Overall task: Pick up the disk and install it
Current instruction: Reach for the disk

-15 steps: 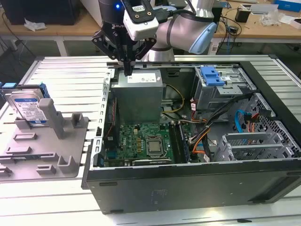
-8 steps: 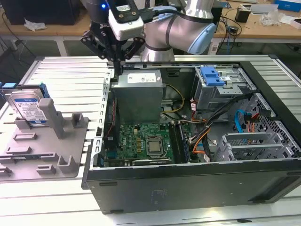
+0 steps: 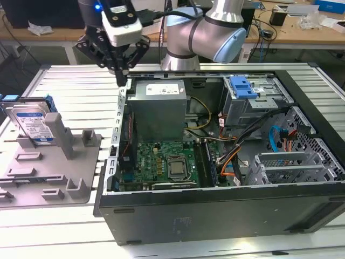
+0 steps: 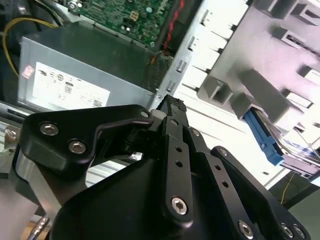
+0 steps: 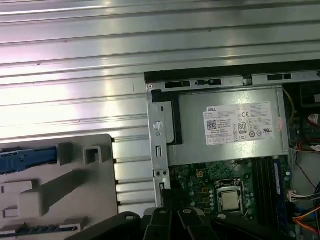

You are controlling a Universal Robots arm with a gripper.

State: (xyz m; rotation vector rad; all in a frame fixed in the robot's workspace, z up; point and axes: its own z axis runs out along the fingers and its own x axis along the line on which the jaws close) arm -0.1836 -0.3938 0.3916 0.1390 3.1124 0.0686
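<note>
The disk (image 3: 31,123), silver with a white-and-blue label and a blue carrier frame, stands on edge in a slot of the grey fixture (image 3: 54,172) at the exterior view's left. In the second wrist view its blue edge (image 4: 263,138) shows beside the fixture's posts, and in the first wrist view its blue frame (image 5: 25,160) lies along the fixture. My gripper (image 3: 122,80) hangs over the back left corner of the open computer case (image 3: 215,210), well apart from the disk. Its black fingers (image 4: 170,106) are shut together with nothing between them.
Inside the case sit a grey power-supply box (image 3: 159,105), a green motherboard (image 3: 167,162), a drive cage with a blue latch tab (image 3: 242,86) and loose orange and blue cables (image 3: 280,137). The slatted aluminium table (image 3: 81,81) surrounds the case and fixture.
</note>
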